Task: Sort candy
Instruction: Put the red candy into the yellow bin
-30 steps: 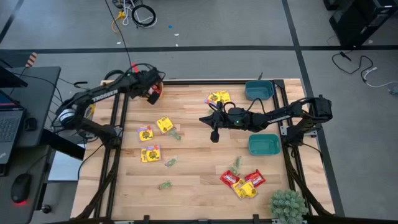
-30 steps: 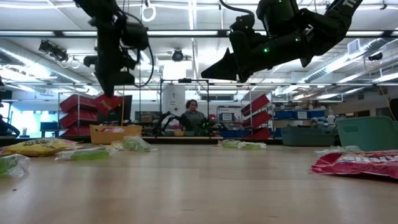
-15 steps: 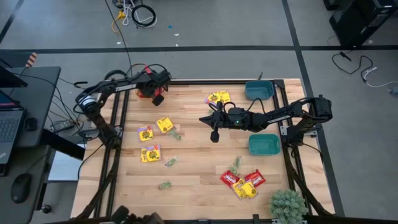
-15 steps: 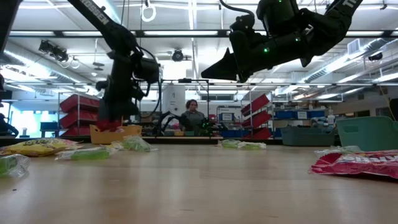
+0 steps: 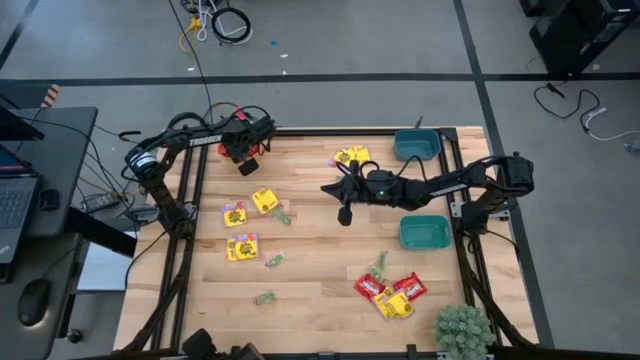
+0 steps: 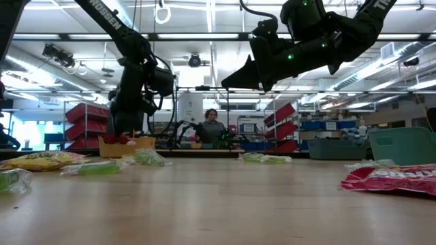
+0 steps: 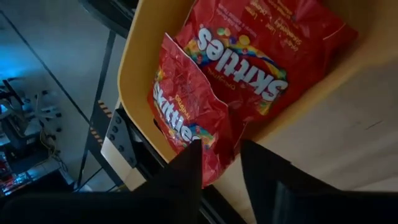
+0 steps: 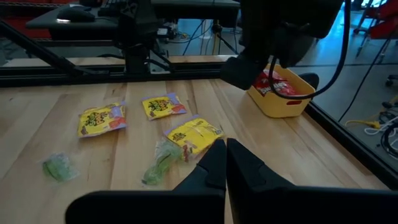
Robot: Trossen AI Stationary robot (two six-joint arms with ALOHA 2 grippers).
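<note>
My left gripper (image 7: 219, 158) stands open over the yellow bowl (image 7: 134, 74) at the table's far left corner (image 5: 232, 150). Two red candy packets lie in the bowl; the upper one (image 7: 186, 115) drapes over the rim, its lower corner between my fingers. My right gripper (image 5: 345, 215) hangs shut above the table's middle, holding nothing (image 8: 225, 155). Yellow candy packets (image 5: 264, 200) and pale green ones (image 5: 283, 216) lie flat on the wood below and left of it. My left gripper's open fingers (image 7: 186, 168) stand on either side of the upper red packet's lower corner (image 7: 214, 171), coming from above the bowl's rim. Whether they touch it I cannot tell. The packet rests on the other red packet and on the bowl's wall.
Two teal bowls (image 5: 417, 146) (image 5: 424, 232) stand by the right edge. Red and yellow packets (image 5: 390, 292) lie near the front right, beside a green plant (image 5: 462, 330). Another yellow packet (image 5: 351, 156) lies at the far middle. A person is in the room beyond the table (image 6: 212, 129).
My left gripper has come down over the yellow bowl with the red packet, which hung below it a second ago and now lies in the bowl. My right gripper has kept still.
</note>
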